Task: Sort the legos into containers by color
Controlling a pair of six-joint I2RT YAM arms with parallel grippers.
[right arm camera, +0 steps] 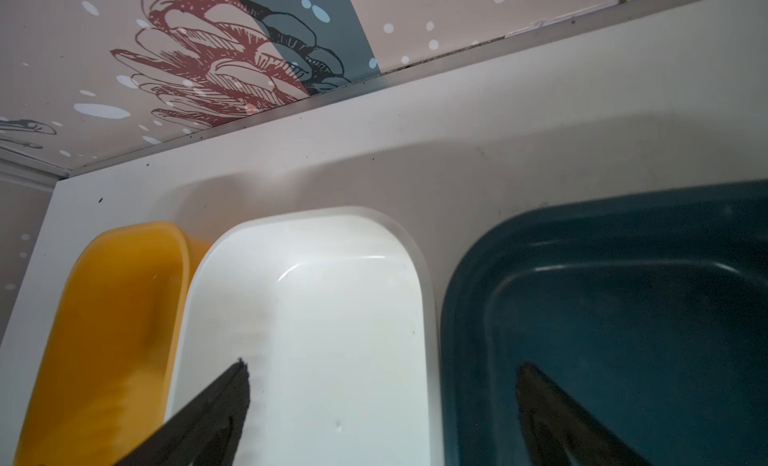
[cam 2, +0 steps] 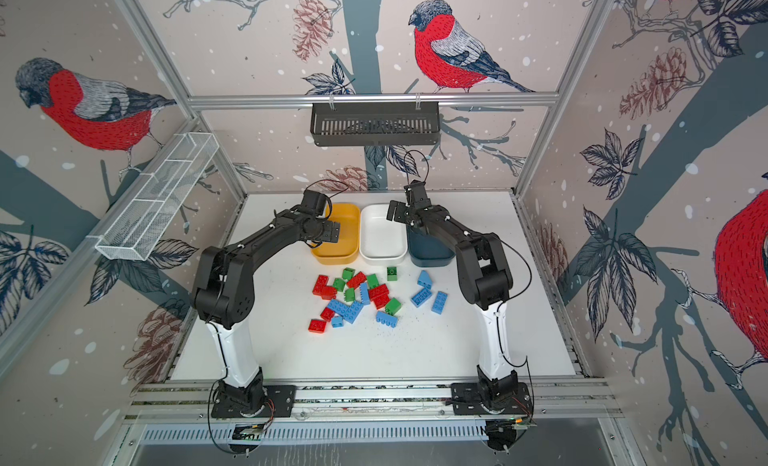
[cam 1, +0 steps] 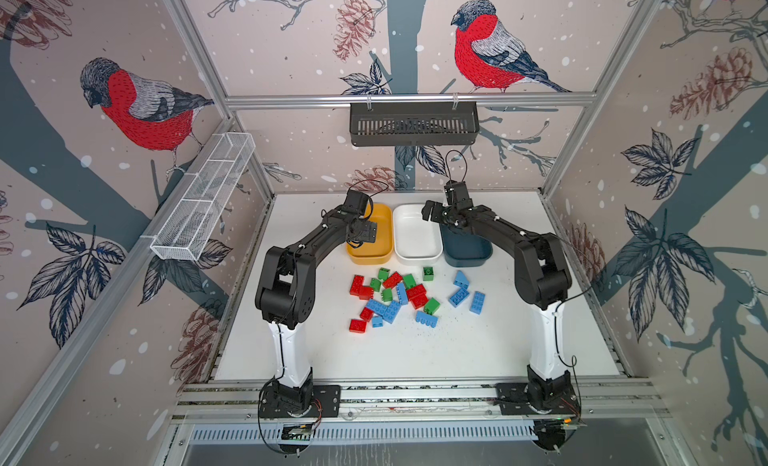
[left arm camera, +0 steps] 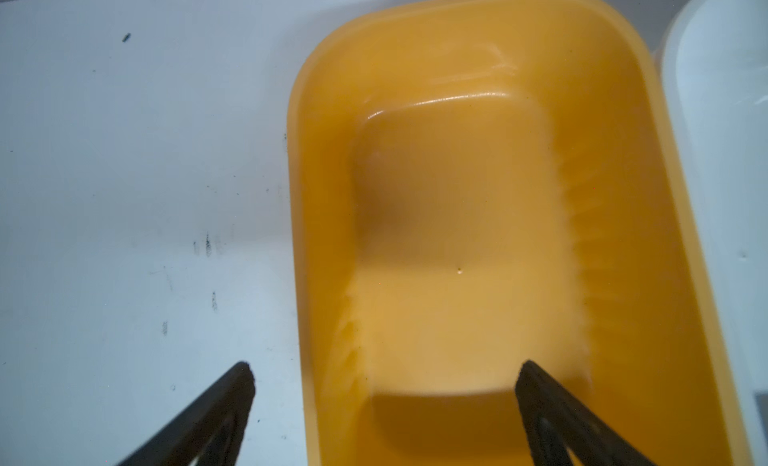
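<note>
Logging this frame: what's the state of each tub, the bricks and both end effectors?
Yellow-orange rounded plastic tub: empty.
White rounded plastic tub: empty.
Dark teal-blue rounded plastic tub: visible part empty.
Red, green and light blue studded plastic bricks: loose on the white table, unsorted.
Left end effector: open, empty.
Right end effector: open, empty.

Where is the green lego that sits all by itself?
In both top views the lone green lego lies just in front of the white tub, right of the mixed lego pile and left of three light blue legos.
</note>
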